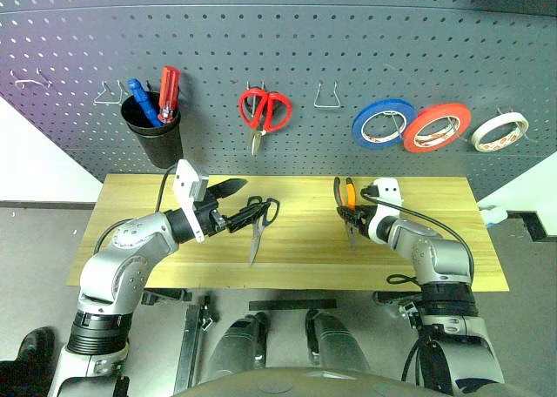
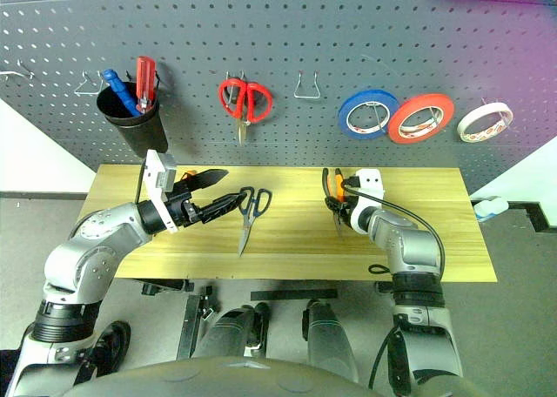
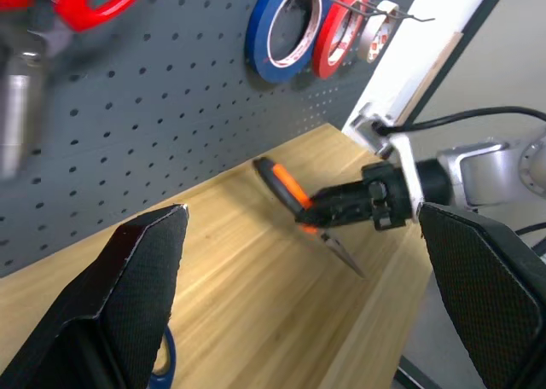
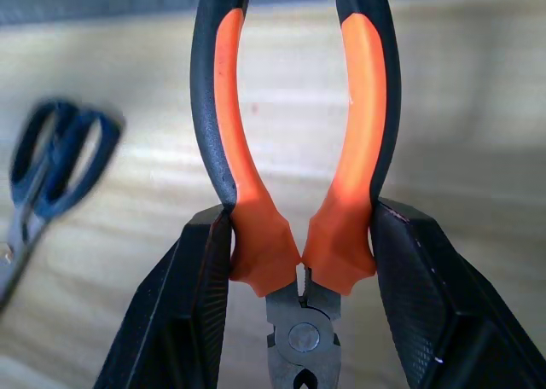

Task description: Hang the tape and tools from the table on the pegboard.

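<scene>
- Pliers (image 4: 294,193) sit clamped in the right claw (image 4: 299,295): its two black fingers press the orange collars just above the pivot, jaws about half closed around the tool, which is off the table (image 1: 435,266).
- Their long axis runs crosswise to the claw, the orange-and-black handles pointing away toward the pegboard (image 1: 287,31) and the steel nose sticking out past the fingers toward the table's front edge; in the left eye view the handles stand right of centre, tips aimed at the upper part of the frame.
- Left claw (image 1: 228,204) is wide open and holds nothing; it hovers left of centre, its tips just beside the loops of the black-handled scissors (image 1: 258,221), which lie on the table with the blades pointing toward the lower edge of the frame.
- Right arm is plainly the nearer one to the free wire hook (image 1: 326,97), which hangs on the pegboard above and slightly left of the pliers, between the red-handled scissors (image 1: 265,111) and the blue roll (image 1: 383,124).
- Cream-white tape (image 1: 499,131) already hangs at the far right of the pegboard, beside the orange-red roll (image 1: 437,127).
- Open board lies around the hook; my judgement is that the spread handles suit dropping over it, with the blue roll the nearest thing to clip.
</scene>
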`<action>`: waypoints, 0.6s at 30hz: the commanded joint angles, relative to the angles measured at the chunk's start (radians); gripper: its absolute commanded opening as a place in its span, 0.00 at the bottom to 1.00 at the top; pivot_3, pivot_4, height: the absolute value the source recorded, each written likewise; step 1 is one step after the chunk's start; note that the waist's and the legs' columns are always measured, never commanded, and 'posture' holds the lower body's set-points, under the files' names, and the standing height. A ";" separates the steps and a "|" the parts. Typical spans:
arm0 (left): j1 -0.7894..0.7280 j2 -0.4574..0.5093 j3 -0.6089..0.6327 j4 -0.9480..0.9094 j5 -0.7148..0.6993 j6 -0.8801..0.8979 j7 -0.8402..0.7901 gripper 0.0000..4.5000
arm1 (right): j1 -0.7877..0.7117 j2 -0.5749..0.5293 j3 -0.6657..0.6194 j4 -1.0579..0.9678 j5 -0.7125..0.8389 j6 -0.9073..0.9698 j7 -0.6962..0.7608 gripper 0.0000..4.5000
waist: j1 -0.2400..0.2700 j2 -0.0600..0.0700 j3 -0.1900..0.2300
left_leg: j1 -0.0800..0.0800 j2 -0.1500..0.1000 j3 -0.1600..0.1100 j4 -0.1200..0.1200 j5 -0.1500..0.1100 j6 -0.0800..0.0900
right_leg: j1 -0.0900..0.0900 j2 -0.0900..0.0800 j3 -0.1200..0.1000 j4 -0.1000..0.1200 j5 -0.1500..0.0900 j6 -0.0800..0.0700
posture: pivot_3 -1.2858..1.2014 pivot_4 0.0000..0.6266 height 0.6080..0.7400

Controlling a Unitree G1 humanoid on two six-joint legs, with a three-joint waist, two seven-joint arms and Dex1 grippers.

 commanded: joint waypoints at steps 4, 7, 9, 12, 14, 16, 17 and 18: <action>-0.024 0.002 0.005 0.009 0.010 -0.036 -0.018 1.00 | 0.074 -0.021 -0.033 -0.192 0.089 -0.138 0.102 0.47 | -0.002 0.000 0.000 | 0.000 0.000 0.000 0.001 0.000 0.000 | 0.000 0.000 0.000 0.001 0.000 0.000 | 0.53 0.29 1.00; -0.037 0.000 0.004 0.025 0.013 -0.041 -0.023 1.00 | 0.118 -0.033 -0.010 -0.242 0.106 -0.159 0.142 0.47 | -0.002 0.000 -0.001 | 0.001 0.000 0.000 0.002 0.000 -0.001 | 0.000 0.000 0.000 0.003 0.000 0.000 | 0.52 0.29 1.00; -0.045 0.000 0.002 0.035 0.016 -0.046 -0.029 1.00 | 0.145 -0.033 -0.008 -0.283 0.139 -0.162 0.172 0.47 | -0.002 0.000 -0.001 | 0.001 0.000 0.000 0.002 0.001 -0.001 | 0.000 0.000 0.000 0.004 0.000 0.000 | 0.52 0.28 1.00; -0.062 -0.006 0.010 0.053 0.014 -0.049 -0.032 1.00 | 0.163 -0.032 -0.016 -0.331 0.159 -0.204 0.186 0.47 | -0.003 0.000 -0.001 | 0.001 0.000 0.000 0.005 0.000 -0.001 | 0.001 0.000 0.000 0.007 0.000 0.000 | 0.52 0.28 1.00; -0.075 -0.006 0.009 0.069 0.020 -0.055 -0.038 1.00 | 0.160 -0.036 -0.018 -0.350 0.160 -0.237 0.191 0.47 | -0.005 0.000 -0.001 | 0.001 0.000 0.000 0.009 0.000 -0.001 | 0.001 0.000 0.000 0.010 0.000 0.000 | 0.52 0.27 1.00; -0.087 -0.005 0.006 0.085 0.027 -0.064 -0.044 1.00 | 0.154 -0.042 -0.019 -0.358 0.173 -0.255 0.201 0.47 | -0.004 0.000 -0.001 | 0.001 0.000 0.000 0.013 0.000 -0.001 | 0.001 0.001 0.000 0.014 0.000 0.000 | 0.51 0.26 1.00; -0.093 -0.006 0.007 0.090 0.028 -0.067 -0.045 1.00 | 0.148 -0.045 -0.016 -0.365 0.168 -0.277 0.204 0.47 | -0.004 0.000 -0.001 | 0.001 0.000 0.000 0.014 0.000 -0.001 | 0.002 0.001 0.000 0.014 0.001 -0.001 | 0.51 0.25 1.00; -0.101 -0.007 0.006 0.099 0.030 -0.070 -0.047 1.00 | 0.140 -0.048 -0.014 -0.365 0.163 -0.299 0.205 0.47 | -0.004 0.000 -0.001 | 0.002 0.000 0.000 0.015 0.001 -0.002 | 0.002 0.001 0.000 0.014 0.001 -0.001 | 0.51 0.25 1.00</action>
